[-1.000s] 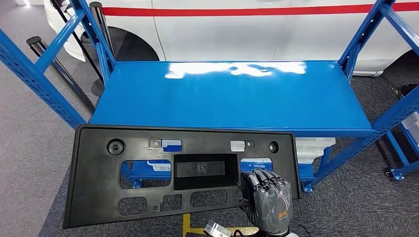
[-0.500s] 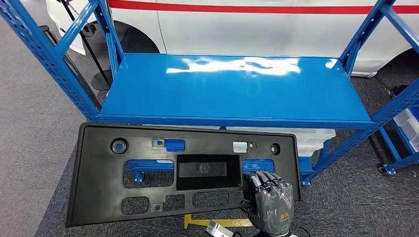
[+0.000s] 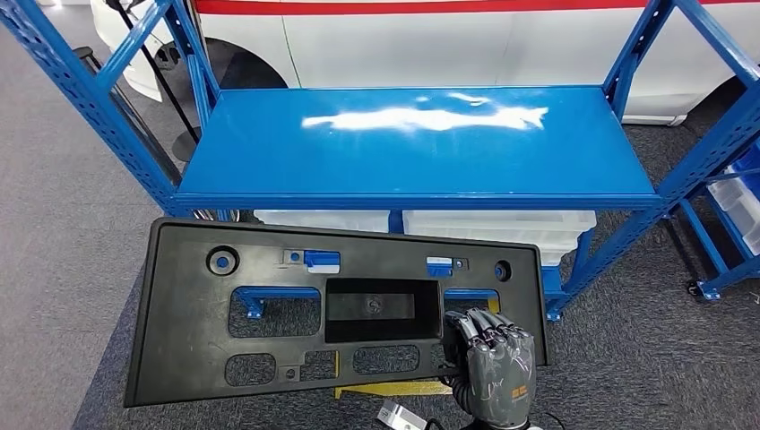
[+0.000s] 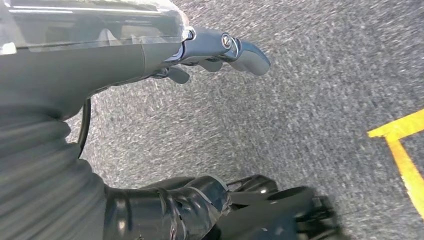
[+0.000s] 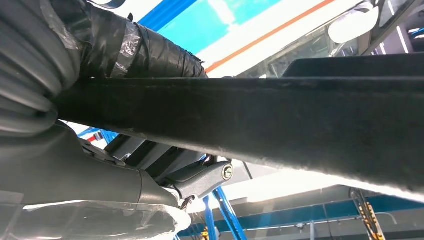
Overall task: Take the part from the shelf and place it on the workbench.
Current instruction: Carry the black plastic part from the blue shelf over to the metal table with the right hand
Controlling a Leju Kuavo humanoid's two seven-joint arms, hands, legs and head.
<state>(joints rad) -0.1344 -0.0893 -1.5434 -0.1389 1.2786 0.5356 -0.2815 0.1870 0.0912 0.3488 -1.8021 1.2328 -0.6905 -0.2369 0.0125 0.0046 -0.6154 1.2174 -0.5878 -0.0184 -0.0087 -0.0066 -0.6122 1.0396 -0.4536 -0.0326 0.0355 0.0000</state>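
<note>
The part point(image 3: 269, 313) is a wide, flat black plastic panel with a rectangular recess and several cut-outs. It hangs in the air in front of the blue shelf point(image 3: 421, 143), clear of its front edge. My right hand point(image 3: 491, 363) grips the panel at its lower right edge, fingers over the top face. In the right wrist view the panel's dark edge point(image 5: 260, 120) runs across the picture, with my right hand point(image 5: 125, 170) clamped around it. My left hand point(image 4: 210, 50) hangs over the grey carpet, holding nothing, thumb stretched out.
The shelf board is bare and glossy. White bins point(image 3: 493, 228) sit on the level below it, and more bins point(image 3: 739, 193) stand at the right. A white car with a red stripe point(image 3: 403, 45) is parked behind. Yellow floor tape point(image 3: 394, 388) lies under the panel.
The whole view has shifted: the shelf now sits farther off and higher in the picture. The panel, which overlapped the shelf's front edge, now hangs clear of it, still in my right hand.
</note>
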